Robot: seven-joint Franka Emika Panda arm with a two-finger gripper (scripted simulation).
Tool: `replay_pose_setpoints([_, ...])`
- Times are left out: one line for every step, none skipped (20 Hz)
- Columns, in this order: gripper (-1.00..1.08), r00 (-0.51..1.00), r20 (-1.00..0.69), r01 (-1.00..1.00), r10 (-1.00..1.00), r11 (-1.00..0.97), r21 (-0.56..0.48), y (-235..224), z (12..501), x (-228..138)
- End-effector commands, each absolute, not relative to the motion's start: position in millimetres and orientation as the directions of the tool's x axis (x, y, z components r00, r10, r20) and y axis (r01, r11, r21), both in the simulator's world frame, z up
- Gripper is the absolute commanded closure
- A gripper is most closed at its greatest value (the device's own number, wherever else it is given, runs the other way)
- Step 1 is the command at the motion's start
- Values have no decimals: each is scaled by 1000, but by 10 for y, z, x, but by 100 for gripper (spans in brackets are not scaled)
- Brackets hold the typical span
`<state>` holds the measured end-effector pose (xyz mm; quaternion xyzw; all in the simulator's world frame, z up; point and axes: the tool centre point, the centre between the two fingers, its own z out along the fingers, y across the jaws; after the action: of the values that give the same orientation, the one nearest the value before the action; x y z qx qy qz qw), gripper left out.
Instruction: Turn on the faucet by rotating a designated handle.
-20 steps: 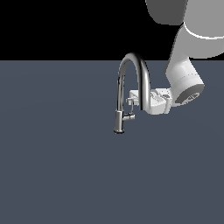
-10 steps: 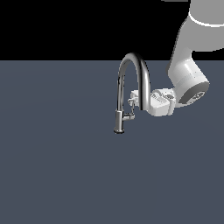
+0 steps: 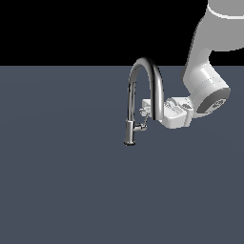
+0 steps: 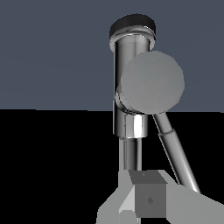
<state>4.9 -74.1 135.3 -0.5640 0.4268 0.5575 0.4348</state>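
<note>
While arm is reaching in from exterior view's right, pincer point(image 3: 146, 110) is sitting at handle point(image 3: 143, 120), behind faucet point(image 3: 141, 95) spout. Faucet is standing mid-surface point(image 3: 62, 181). Handle blade is leaning up from stub on stem, just on pincer's side away from stem. Opening and grip: cannot tell, fingers masked. Judging sideways push around stem next.

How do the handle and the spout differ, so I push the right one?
The handle is a short thin lever low on the stem; the spout is a tall thick arch. The gripper sits beside the handle, well below the spout's top. Both are shiny chrome.
</note>
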Motion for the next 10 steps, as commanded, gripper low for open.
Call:
replay_pose_setpoints([108, 8, -1000, -966, 4, -257, -8, -783, 1308, -43])
replay_pose_setpoints([108, 7, -1000, -966, 4, -257, -8, -797, 1294, -75])
replay_pose_setpoints([108, 7, -1000, -966, 4, -257, -8, -809, 1280, -108])
replay_pose_setpoints([108, 7, -1000, -967, 4, -256, -8, -823, 1265, -140])
replay_pose_setpoints([108, 7, -1000, -967, 3, -256, -8, -837, 1249, -174])
replay_pose_setpoints([108, 7, -1000, -967, 3, -255, -7, -851, 1234, -207])
replay_pose_setpoints([108, 7, -1000, -967, 3, -255, -7, -863, 1220, -241])
replay_pose_setpoints([108, 7, -1000, -967, 3, -254, -7, -879, 1204, -275])
replay_pose_setpoints([108, 6, -1000, -967, 2, -254, -7, -893, 1188, -310])
replay_pose_setpoints([108, 6, -1000, -967, 2, -254, -7, -905, 1173, -345])
